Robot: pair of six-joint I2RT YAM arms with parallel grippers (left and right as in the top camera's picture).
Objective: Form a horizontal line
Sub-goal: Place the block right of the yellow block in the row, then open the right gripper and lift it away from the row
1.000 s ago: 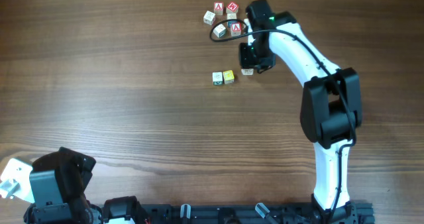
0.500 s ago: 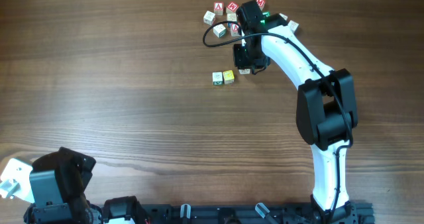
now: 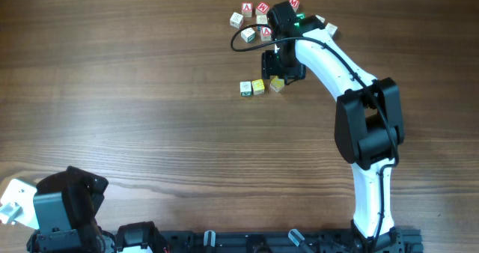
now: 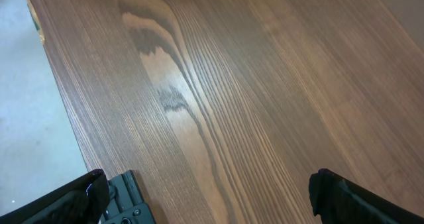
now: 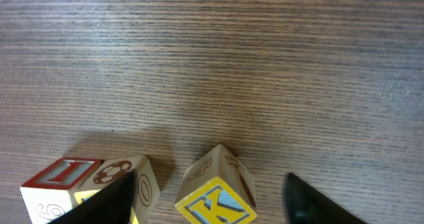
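The horizontal line (image 3: pixel 253 87) is a white cube with a green mark touching a yellow cube. A third cube (image 3: pixel 277 84), yellow-topped with a K (image 5: pixel 216 192), lies turned just right of them, a small gap away. My right gripper (image 3: pixel 283 67) hangs open over that K cube; in the right wrist view its fingers (image 5: pixel 205 201) stand either side of the cube without touching it. The row's end cube (image 5: pixel 129 177) shows left of the K cube. My left gripper (image 4: pixel 209 197) is open and empty over bare wood near the table's front left.
A loose cluster of red-, green- and blue-lettered white cubes (image 3: pixel 251 22) lies behind the right gripper, with two more (image 3: pixel 294 4) beyond the arm. The table's left edge (image 4: pixel 59 105) shows in the left wrist view.
My right gripper moved left with the third cube towards the row, then drew back a little; the cube now lies turned near the yellow cube. The left arm has not moved.
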